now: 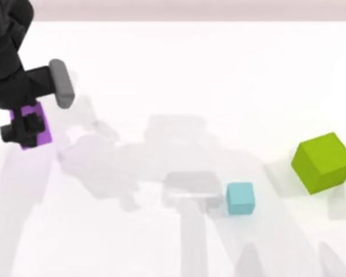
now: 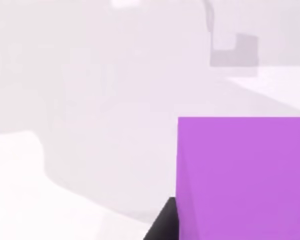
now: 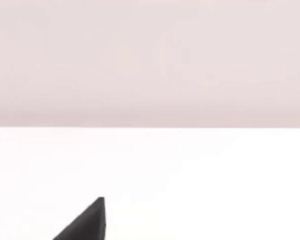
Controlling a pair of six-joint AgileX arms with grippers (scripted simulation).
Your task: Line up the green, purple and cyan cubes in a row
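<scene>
My left gripper [image 1: 26, 124] is at the far left of the table, shut on the purple cube [image 1: 42, 123], whose faint violet shadow falls on the table to its right. In the left wrist view the purple cube [image 2: 245, 180] fills the near corner, with one dark finger [image 2: 165, 226] pressed flat against its side. The small cyan cube [image 1: 240, 198] rests on the table right of centre. The large green cube [image 1: 323, 162] stands turned at an angle near the right edge. My right arm is outside the top view; its wrist view shows one dark fingertip [image 3: 91, 221] over bare table.
The white table [image 1: 179, 75] carries grey arm shadows across its middle. A pale wall runs along the far edge [image 3: 150, 60].
</scene>
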